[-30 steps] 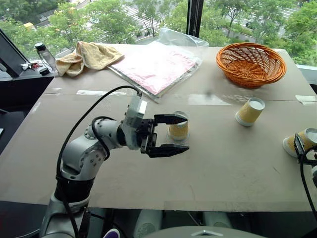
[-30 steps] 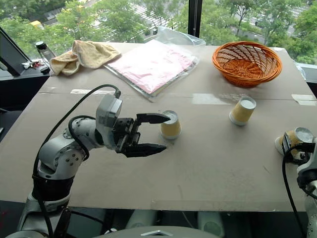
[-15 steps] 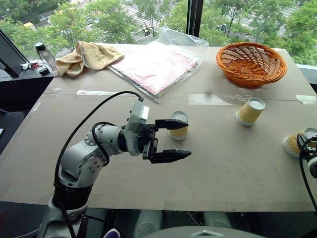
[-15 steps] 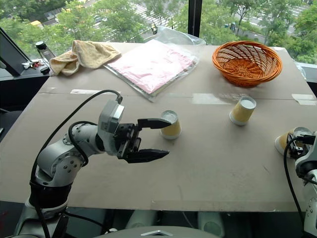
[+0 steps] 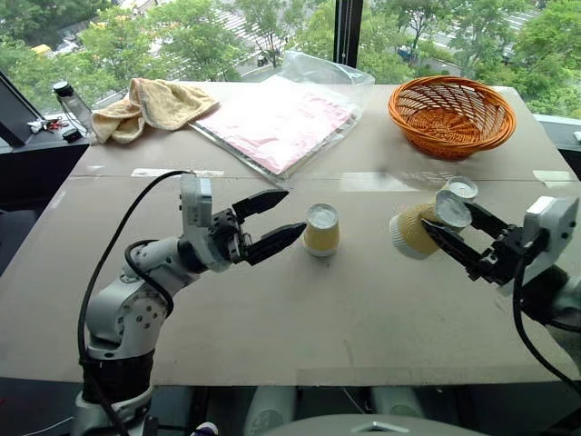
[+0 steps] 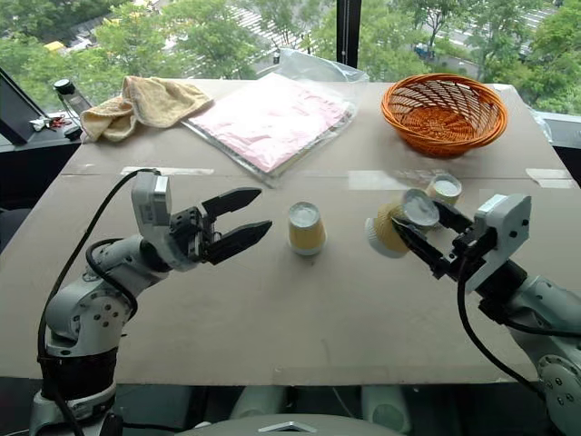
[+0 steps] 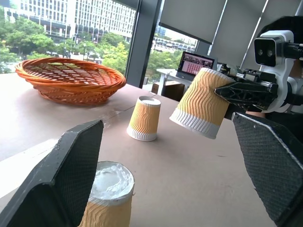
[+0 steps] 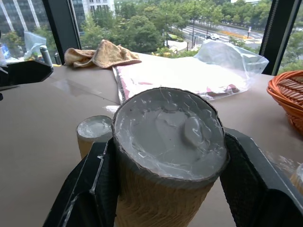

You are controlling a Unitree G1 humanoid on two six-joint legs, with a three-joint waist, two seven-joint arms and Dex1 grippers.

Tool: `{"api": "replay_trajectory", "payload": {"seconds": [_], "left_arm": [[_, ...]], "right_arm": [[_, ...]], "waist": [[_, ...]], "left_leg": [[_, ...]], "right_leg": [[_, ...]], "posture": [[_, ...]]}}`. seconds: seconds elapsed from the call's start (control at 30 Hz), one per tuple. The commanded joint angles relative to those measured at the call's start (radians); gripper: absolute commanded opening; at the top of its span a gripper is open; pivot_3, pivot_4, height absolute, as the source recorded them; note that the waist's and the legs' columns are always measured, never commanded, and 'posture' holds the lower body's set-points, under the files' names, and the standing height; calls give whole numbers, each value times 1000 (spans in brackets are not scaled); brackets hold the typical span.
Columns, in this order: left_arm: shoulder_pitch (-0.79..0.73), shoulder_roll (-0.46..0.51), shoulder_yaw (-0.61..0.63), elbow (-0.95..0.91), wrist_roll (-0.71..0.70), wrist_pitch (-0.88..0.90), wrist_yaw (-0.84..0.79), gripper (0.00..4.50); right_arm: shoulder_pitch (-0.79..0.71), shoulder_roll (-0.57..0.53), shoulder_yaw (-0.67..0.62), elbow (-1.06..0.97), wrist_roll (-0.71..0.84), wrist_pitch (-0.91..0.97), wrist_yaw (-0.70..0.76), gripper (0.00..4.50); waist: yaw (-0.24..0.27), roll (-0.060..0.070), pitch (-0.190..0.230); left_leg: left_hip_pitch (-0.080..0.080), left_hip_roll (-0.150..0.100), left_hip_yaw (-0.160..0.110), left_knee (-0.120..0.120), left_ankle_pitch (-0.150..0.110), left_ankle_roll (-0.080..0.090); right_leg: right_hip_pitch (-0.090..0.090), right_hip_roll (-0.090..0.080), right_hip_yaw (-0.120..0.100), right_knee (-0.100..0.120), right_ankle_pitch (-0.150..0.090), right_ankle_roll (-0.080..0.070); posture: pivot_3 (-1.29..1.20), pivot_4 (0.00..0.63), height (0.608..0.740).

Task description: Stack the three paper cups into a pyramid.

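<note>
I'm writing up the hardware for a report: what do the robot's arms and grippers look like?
Both arms are silver-grey with rounded joint housings and loose black cables. The left gripper and right gripper each have two black, pointed fingers with textured inner pads, and a white camera block at each wrist.

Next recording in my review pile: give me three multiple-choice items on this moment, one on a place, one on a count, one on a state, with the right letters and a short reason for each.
1. Where is the orange basket?
A. on the far right part of the table
B. beside the towel
C. under the pink bag

2. How many yellow paper cups are in sight?
A. two
B. three
C. four

3. What is the right gripper doing?
A. hanging open over the basket
B. shut on a tilted cup, clear of the table
C. pressing a cup flat on the table

Answers:
1 A: the basket sits by the far right edge.
2 B: one upside-down cup mid-table, one cup behind the gripper, one held cup.
3 B: the jaws clamp the held cup's sides, and the left wrist view shows it tilted in the air.
</note>
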Motion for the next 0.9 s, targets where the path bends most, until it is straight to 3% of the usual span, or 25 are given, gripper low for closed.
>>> {"api": "replay_trajectory", "payload": {"seconds": [0.03, 0.17, 0.4, 0.9], "left_arm": [[89, 61, 98, 1, -12, -35, -79, 4500], [192, 119, 138, 3, 26, -83, -151, 4500], [294, 141, 157, -34, 48, -129, -191, 4500], [342, 155, 175, -63, 39, -140, -187, 4500]], "right_arm": [[-119, 6, 175, 76, -133, 3, -25, 2190], [-185, 23, 272, 195, -230, -25, -4, 2190], [-237, 35, 308, 316, -296, -49, 59, 2190], [-246, 89, 409, 348, -418, -78, 94, 2190]], "waist": [[-1, 0, 0], [21, -1, 1], [17, -1, 2], [16, -1, 2]], "left_leg": [[0, 0, 0, 0, 0, 0], [-2, -1, -1, -1, 0, 0], [-2, -1, -1, -1, 0, 0], [-2, -1, -1, -1, 0, 0]], "right_leg": [[0, 0, 0, 0, 0, 0], [-1, 0, -1, -1, 0, -1], [-1, -1, 0, -2, 0, -1], [-1, 0, 0, -1, 0, -2]], "posture": [[0, 150, 740], [0, 150, 740], [0, 150, 740], [0, 150, 740]]}}
